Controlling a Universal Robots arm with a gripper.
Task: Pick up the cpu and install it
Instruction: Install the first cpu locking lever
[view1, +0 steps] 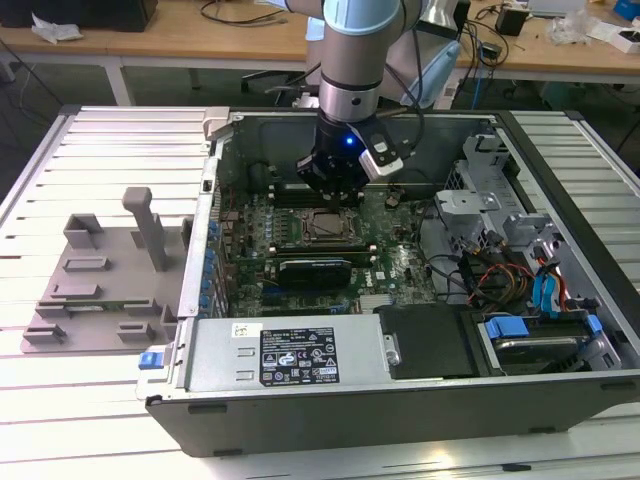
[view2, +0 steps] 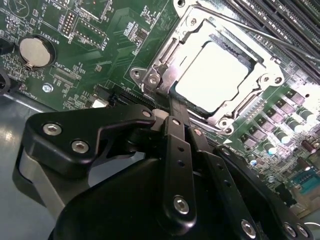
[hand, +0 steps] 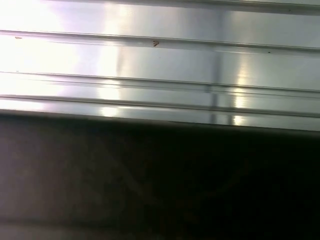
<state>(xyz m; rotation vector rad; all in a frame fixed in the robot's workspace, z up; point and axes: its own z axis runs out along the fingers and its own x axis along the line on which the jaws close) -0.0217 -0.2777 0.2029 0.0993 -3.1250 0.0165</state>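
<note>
1. The black robot gripper (view1: 333, 192) hangs inside the open grey metal computer case (view1: 400, 390), just above the square metal socket frame (view1: 322, 226) on the green motherboard (view1: 395, 262).
2. In the second wrist view the small flat square cpu with its shiny silver top plate (view2: 215, 75) lies seated flat within the socket frame (view2: 165, 65), free of the gripper.
3. In that view the gripper (view2: 179, 117) has its black fingers (view2: 177, 150) drawn close together with nothing between them, tips just beside the frame's edge.
4. A round silver coin cell battery (view2: 34, 51) sits on the board, well apart from the socket.
5. On the ribbed white table (view1: 100, 150), a grey plastic fixture with upright posts (view1: 110, 270) stands at the exterior view's left of the case.
</note>
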